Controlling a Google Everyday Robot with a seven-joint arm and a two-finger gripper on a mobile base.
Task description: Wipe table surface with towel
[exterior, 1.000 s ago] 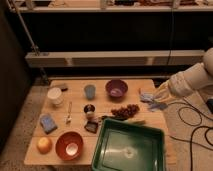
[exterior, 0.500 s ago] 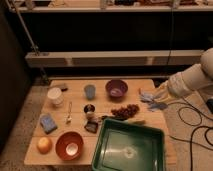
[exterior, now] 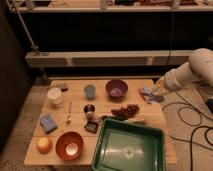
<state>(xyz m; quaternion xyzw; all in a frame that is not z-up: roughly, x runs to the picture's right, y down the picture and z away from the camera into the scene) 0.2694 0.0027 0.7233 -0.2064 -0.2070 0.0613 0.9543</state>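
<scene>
Gripper: I have the gripper (exterior: 154, 92) clamped on the towel (exterior: 149, 95) at the surface's (exterior: 74, 93) right edge.
Progress: wiping hardly started, I judge; nearly everything left.

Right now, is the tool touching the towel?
Touching. The camera view shows the tool with its tip sunk into the bunched towel at the right edge of the table surface, with no gap between them.
</scene>
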